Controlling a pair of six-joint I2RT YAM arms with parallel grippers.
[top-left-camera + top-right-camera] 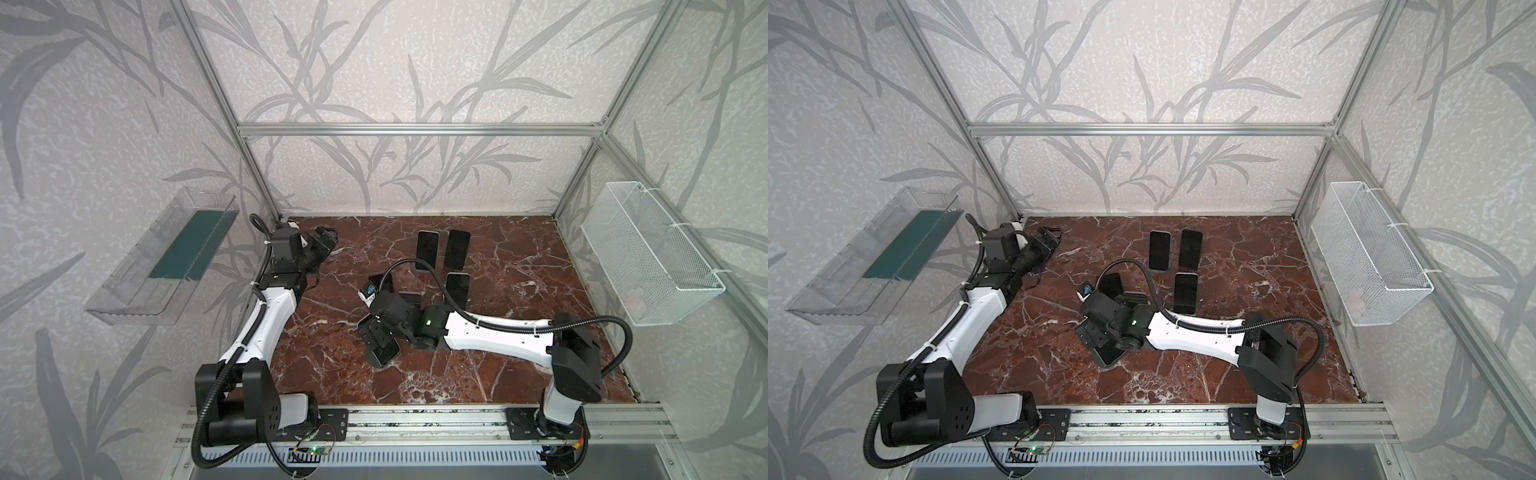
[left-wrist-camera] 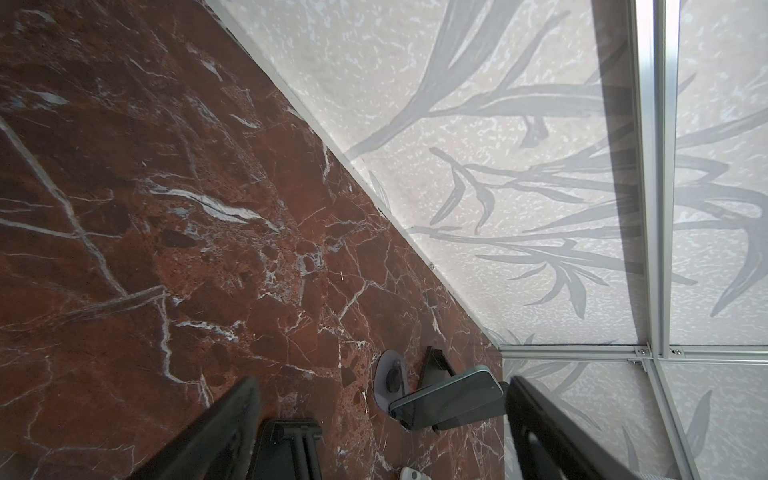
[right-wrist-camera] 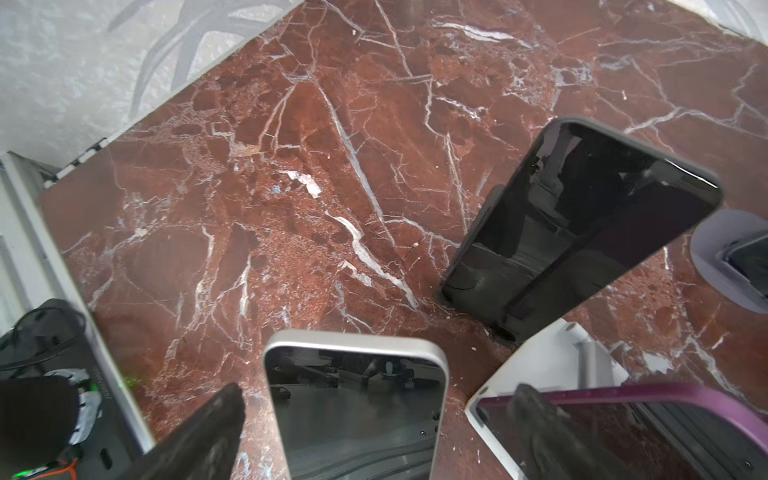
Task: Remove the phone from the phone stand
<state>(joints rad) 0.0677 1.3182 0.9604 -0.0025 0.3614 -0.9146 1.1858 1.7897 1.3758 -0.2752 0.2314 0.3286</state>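
Right gripper [image 3: 376, 392] with jaws spread clear of silver-rimmed phone [image 3: 353, 424] between them, propped between middle and front edge of counter [image 3: 291, 166]; left gripper [image 1: 323, 241] agape at back left corner; probably light, stiff, slick-glassed, best pinched across long side rims.

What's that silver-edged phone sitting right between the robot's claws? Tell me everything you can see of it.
The silver-edged phone has a dark glass screen, switched off and reflecting its surroundings, framed by a pale, metallic-looking rim with rounded corners. It sits between the spread fingers of the right gripper, with a gap showing on each side, so nothing visibly grips it. In a top view the phone's end pokes out from under the gripper; what supports it is hidden.
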